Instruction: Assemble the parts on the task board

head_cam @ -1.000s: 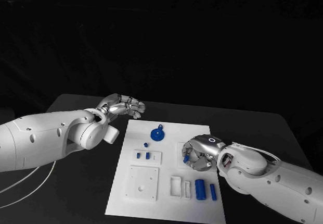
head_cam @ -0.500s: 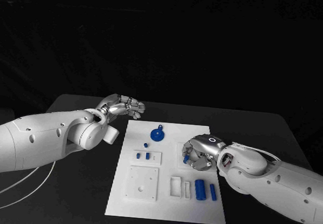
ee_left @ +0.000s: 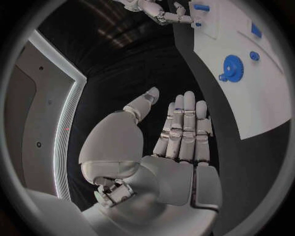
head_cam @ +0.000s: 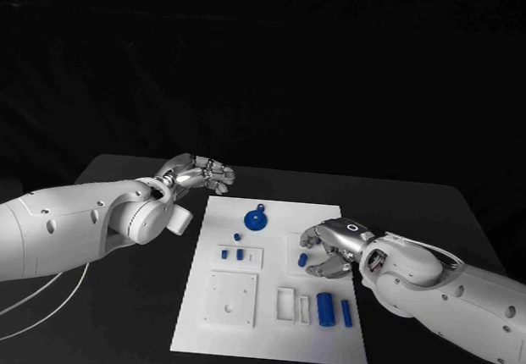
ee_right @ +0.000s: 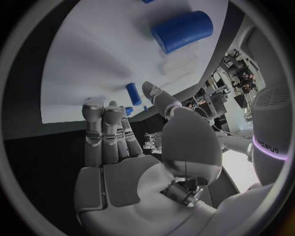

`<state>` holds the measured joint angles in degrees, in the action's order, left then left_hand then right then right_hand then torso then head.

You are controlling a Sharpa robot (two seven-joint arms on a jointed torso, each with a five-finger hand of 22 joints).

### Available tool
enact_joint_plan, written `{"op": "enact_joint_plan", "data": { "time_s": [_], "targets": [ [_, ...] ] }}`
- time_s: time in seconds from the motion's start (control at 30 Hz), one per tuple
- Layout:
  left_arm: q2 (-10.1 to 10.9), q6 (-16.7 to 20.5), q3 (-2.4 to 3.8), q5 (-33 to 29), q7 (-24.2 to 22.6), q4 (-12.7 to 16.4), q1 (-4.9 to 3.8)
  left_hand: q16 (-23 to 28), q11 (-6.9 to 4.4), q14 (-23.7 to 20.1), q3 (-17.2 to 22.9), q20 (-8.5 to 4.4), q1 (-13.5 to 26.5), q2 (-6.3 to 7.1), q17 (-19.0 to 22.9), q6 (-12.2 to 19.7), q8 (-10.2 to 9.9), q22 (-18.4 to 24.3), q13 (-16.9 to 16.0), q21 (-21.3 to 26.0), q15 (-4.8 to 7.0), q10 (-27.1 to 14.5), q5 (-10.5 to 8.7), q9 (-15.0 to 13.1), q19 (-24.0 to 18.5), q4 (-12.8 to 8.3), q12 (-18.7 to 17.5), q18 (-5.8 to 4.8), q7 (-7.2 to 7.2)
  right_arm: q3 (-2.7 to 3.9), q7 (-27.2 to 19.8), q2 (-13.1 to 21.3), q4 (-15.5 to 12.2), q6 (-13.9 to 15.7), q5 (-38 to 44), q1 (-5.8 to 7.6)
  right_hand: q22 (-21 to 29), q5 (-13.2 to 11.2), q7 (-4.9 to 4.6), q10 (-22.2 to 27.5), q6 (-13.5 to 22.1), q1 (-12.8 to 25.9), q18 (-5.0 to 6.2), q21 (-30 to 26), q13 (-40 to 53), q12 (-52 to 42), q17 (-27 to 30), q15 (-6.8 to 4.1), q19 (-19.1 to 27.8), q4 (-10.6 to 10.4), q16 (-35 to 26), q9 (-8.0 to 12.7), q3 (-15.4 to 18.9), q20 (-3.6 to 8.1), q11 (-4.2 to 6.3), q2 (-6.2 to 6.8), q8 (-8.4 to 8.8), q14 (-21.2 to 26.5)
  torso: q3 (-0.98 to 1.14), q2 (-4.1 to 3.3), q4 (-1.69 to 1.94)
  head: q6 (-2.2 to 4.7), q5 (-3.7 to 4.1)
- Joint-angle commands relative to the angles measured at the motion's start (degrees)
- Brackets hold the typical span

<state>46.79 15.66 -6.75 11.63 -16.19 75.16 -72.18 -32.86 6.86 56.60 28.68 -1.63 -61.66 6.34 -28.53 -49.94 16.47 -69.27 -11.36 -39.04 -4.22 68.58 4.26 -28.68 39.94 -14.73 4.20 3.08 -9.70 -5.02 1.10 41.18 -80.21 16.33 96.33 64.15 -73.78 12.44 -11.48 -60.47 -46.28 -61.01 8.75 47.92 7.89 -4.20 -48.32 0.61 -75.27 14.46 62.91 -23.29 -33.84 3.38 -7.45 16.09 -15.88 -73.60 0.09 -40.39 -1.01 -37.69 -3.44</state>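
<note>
The word "sharpa" shows upside down on the robot's white body, in the right wrist view.

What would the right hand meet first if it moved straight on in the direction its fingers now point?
Probably the small blue peg on the task board; the right hand fingertips are right beside it, though depth is unclear.

Matt white task board [head_cam: 271, 318], glossy blue plastic parts [head_cam: 325, 306], matt black table [head_cam: 432, 212].
</note>
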Motion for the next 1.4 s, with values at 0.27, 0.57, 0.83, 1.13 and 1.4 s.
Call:
{"op": "enact_joint_plan", "data": {
  "time_s": [0.27, 0.57, 0.83, 1.13, 1.4],
  "targets": [
    [-0.10, -0.73, 0.05, -0.38, -0.64, -0.10, -0.10, 0.38, -0.02, 0.36, -0.36, 0.19, 0.55, -0.01, -0.14, 0.35, 0.38, -0.05, 0.11, 0.15, -0.03, -0.08, -0.03, 0.10, 0.04, -0.06, -0.08, 0.06, 0.17, 1.26, 2.55, 0.79, 0.70, 4.97, 1.21, 0.01, 0.51, -9.41, 1.11, -4.55, -2.96, -6.88, 6.25, -0.87, -0.06, -3.11, 1.01, -1.25, -0.82, -4.61, 0.23, -0.55, -11.96, -0.30, 1.60, -0.74, -2.08, -0.67, 0.04, -0.03, -0.06, 0.08, 0.03],
    [-0.16, -0.69, 0.05, -0.38, -0.60, -0.10, -0.10, 0.45, -0.02, 0.38, -0.35, 0.19, 0.54, -0.08, -0.19, 0.35, 0.40, -0.06, 0.13, 0.18, -0.03, -0.07, -0.03, 0.10, 0.06, -0.05, -0.07, 0.06, 0.17, 1.75, 4.05, -0.32, 2.54, 5.60, 3.08, 0.02, -0.25, -9.47, 2.22, -6.75, -5.65, -7.99, 6.25, -0.14, 0.28, -5.19, 1.16, -2.08, -1.51, -6.03, 0.71, -0.81, -17.80, -0.20, 2.41, -1.48, -3.41, -1.13, 0.01, -0.06, 0.06, 0.07, 0.20],
    [-0.18, -0.73, 0.05, -0.38, -0.59, 0.05, -0.10, 0.52, -0.02, 0.43, -0.35, 0.19, 0.53, -0.13, -0.25, 0.35, 0.42, -0.07, 0.15, 0.20, -0.03, -0.05, -0.02, 0.11, 0.08, -0.05, -0.06, 0.05, 0.18, 1.77, 5.35, -1.71, 5.34, 3.59, 5.05, 0.10, -0.64, -9.60, 2.83, -7.55, -7.07, -7.28, 6.25, 0.13, 0.50, -6.07, 1.22, -2.43, -1.62, -6.12, 0.91, -1.01, -17.94, -0.18, 2.77, -1.31, -4.14, -1.18, -0.04, -0.03, 0.00, -0.02, 0.22],
    [-0.17, -0.69, 0.05, -0.38, -0.62, 0.07, -0.10, 0.55, -0.02, 0.44, -0.36, 0.20, 0.55, -0.14, -0.28, 0.35, 0.43, -0.08, 0.17, 0.22, -0.03, -0.04, -0.03, 0.11, 0.08, -0.04, -0.06, 0.05, 0.18, 1.77, 5.37, -3.14, 6.70, 2.63, 5.76, 0.09, -0.78, -9.62, 3.04, -7.68, -7.53, -6.90, 6.25, 0.22, 0.55, -6.28, 1.22, -2.51, -1.63, -6.00, 0.98, -1.12, -17.43, -0.14, 2.86, -1.05, -4.40, -1.18, 0.02, -0.07, 0.04, -0.24, 0.14],
    [-0.18, -0.77, 0.05, -0.38, -0.61, 0.10, -0.10, 0.60, -0.02, 0.47, -0.38, 0.20, 0.57, -0.13, -0.32, 0.35, 0.44, -0.09, 0.18, 0.23, -0.03, -0.04, -0.04, 0.11, 0.09, -0.04, -0.06, 0.04, 0.17, 1.65, 5.06, -4.03, 7.66, 1.86, 5.75, 0.08, -0.94, -9.63, 3.16, -7.78, -7.74, -6.53, 6.25, 0.29, 0.61, -6.52, 1.24, -2.59, -1.58, -5.78, 1.05, -1.18, -16.78, -0.08, 2.94, -0.91, -4.53, -1.16, -0.01, -0.08, 0.04, -0.42, 0.05]
  ]
}}
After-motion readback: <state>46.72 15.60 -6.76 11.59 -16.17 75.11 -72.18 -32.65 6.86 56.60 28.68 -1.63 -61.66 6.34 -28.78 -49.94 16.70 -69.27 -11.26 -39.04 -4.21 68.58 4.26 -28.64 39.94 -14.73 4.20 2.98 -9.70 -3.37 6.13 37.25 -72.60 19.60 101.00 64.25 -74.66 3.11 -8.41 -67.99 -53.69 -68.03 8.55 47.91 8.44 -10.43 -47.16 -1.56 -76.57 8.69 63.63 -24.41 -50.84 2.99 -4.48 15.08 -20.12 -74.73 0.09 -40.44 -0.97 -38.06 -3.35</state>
